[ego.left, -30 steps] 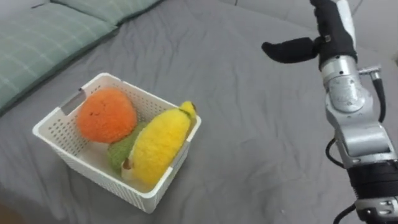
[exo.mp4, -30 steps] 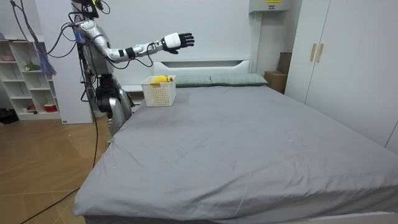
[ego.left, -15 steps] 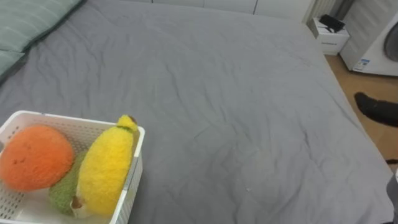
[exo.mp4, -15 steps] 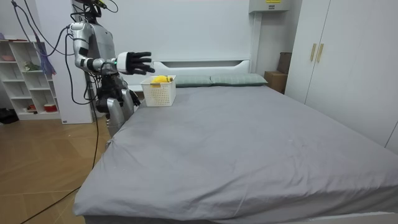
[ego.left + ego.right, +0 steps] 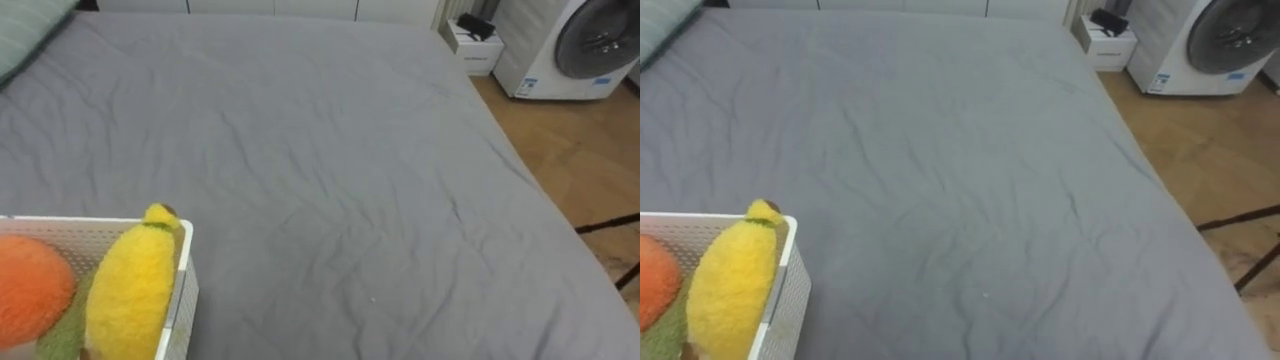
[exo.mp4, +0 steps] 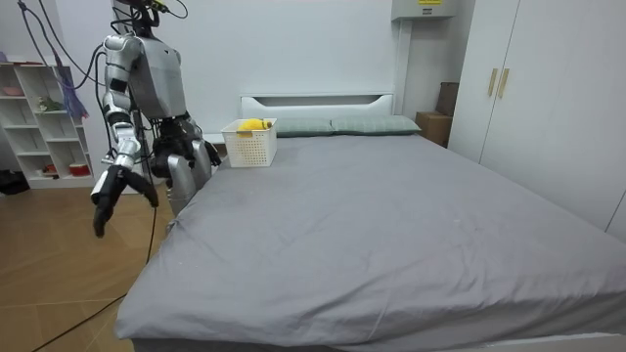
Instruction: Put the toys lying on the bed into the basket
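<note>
A white slatted basket (image 5: 186,292) stands on the grey bed (image 5: 320,170), at the lower left of the eye views. In it lie a yellow banana plush (image 5: 130,290), an orange plush (image 5: 30,290) and a green plush (image 5: 65,335) between them. In the room view the basket (image 6: 249,147) sits near the pillows at the bed's head, with the yellow toy (image 6: 252,124) sticking out. I stand at that corner of the bed. My right hand (image 6: 110,191) hangs low beside me, fingers spread and holding nothing, well away from the basket.
A green pillow (image 5: 25,25) lies at the far left. Past the bed's right edge are wooden floor, a washing machine (image 5: 590,40), a small white cabinet (image 5: 475,45) and dark stand legs (image 5: 610,225). Wardrobes (image 6: 528,88) and a shelf (image 6: 44,117) line the room.
My right arm has dropped from stretched out over the basket to hanging at my side. The eye view has swung right along the bed, so the basket now sits at its lower left.
</note>
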Controlling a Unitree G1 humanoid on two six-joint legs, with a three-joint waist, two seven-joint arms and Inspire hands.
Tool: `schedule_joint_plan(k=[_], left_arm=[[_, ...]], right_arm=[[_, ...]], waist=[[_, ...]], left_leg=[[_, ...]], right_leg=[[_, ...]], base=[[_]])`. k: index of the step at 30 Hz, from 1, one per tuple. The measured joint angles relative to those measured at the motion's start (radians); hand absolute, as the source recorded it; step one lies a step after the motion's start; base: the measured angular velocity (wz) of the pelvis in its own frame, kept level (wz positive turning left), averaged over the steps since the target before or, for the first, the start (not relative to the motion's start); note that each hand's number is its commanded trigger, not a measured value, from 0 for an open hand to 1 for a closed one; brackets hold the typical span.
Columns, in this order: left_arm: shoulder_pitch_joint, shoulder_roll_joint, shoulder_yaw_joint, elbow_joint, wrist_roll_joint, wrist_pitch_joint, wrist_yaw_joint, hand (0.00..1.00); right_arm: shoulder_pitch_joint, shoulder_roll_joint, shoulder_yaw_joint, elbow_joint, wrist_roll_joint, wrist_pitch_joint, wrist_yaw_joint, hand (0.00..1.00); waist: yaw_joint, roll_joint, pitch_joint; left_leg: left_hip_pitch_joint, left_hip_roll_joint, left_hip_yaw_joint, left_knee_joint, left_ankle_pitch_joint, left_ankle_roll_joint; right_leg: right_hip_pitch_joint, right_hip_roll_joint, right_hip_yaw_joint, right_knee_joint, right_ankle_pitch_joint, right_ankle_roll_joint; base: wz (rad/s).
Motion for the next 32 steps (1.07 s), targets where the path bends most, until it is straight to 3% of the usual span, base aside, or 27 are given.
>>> schedule_joint_plan(k=[4,8,11,16,25,32], left_arm=[[0.006,-0.006,0.000,0.003,-0.001,0.007,0.006,0.00],[0.007,-0.017,0.029,0.003,0.002,0.012,0.004,0.00],[0.010,-0.017,0.045,0.007,0.004,0.022,-0.020,0.00],[-0.002,-0.023,0.020,0.012,0.033,0.052,-0.037,0.00],[-0.031,-0.038,-0.029,0.053,0.032,0.094,-0.033,0.00],[-0.017,-0.044,-0.103,0.054,0.030,0.139,-0.044,0.00]], right_arm=[[0.024,0.035,-0.028,0.110,0.071,0.000,-0.003,0.00],[0.046,0.050,-0.028,0.280,0.101,0.005,0.044,0.00],[0.040,0.051,-0.019,0.400,0.097,0.048,0.155,0.00],[-0.001,0.049,0.204,0.527,-0.196,0.154,0.364,0.00],[-0.091,0.050,0.380,0.524,-0.622,0.237,0.476,0.00],[-0.115,0.057,0.494,0.491,-0.800,0.291,0.519,0.00]], waist=[[-0.024,0.011,0.0015],[-0.025,0.010,-0.0027],[-0.018,0.010,-0.0059],[0.011,0.015,-0.0062],[0.069,0.035,-0.0079],[0.093,0.036,-0.0078]], left_leg=[[-0.003,0.000,-0.002,-0.001,0.000,0.000],[-0.003,-0.001,-0.004,-0.001,0.000,-0.001],[-0.002,-0.002,-0.006,0.000,-0.001,-0.001],[0.015,-0.002,-0.001,0.000,-0.005,-0.002],[0.030,-0.002,-0.009,0.000,-0.007,-0.002],[0.030,-0.003,-0.019,0.002,-0.007,-0.003]], right_leg=[[-0.005,-0.001,-0.001,0.001,-0.007,-0.004],[-0.004,-0.002,-0.002,0.001,-0.007,-0.004],[-0.003,-0.003,-0.005,0.003,-0.007,-0.004],[0.003,-0.003,-0.002,0.016,-0.013,-0.008],[0.022,-0.002,-0.004,0.015,-0.015,-0.008],[0.025,-0.006,-0.021,0.013,-0.017,-0.009]], base=[[-0.01],[0.01],[0.00],[-0.07],[0.02],[0.05]])
